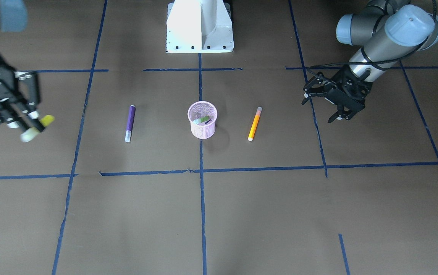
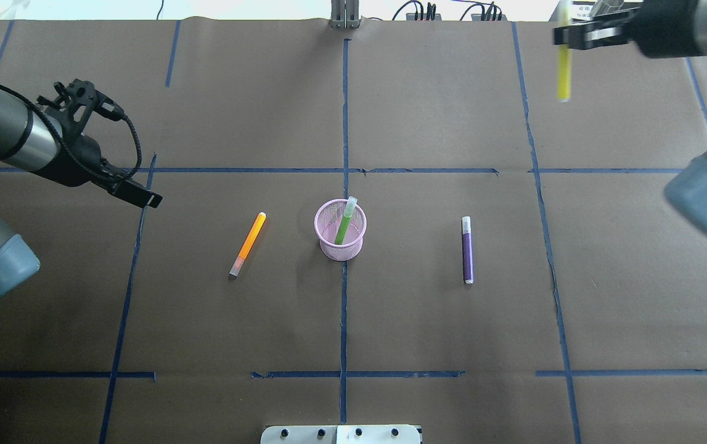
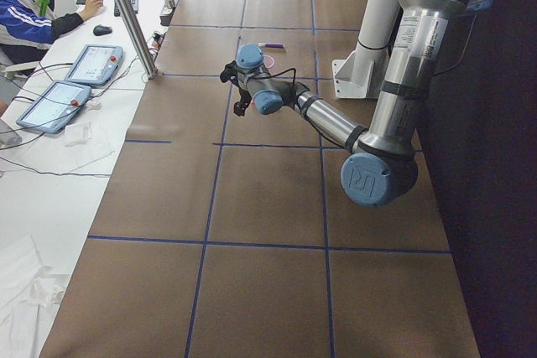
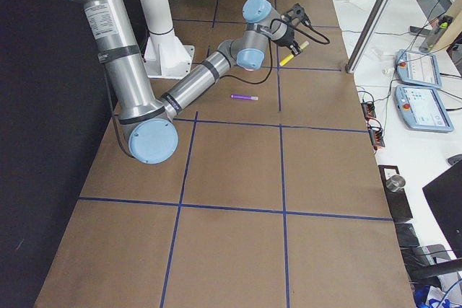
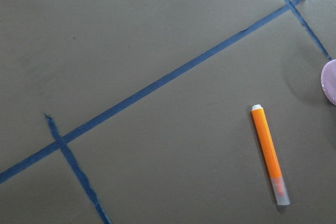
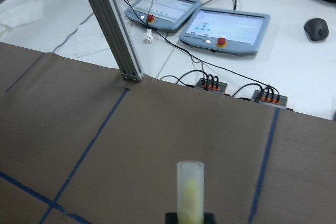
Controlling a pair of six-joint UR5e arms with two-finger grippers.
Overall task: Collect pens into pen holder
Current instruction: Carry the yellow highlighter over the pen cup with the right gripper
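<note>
Yellow pen (image 2: 564,71) tight in the right pincer (image 2: 566,34), aloft; left pincer (image 1: 319,110) wide apart and empty

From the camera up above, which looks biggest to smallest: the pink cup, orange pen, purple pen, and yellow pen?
1. Pink cup: widest by far.
2. Orange pen and purple pen: they look alike.
Unranked: yellow pen, held high in the right gripper, nearer the camera, so its look misleads.
</note>
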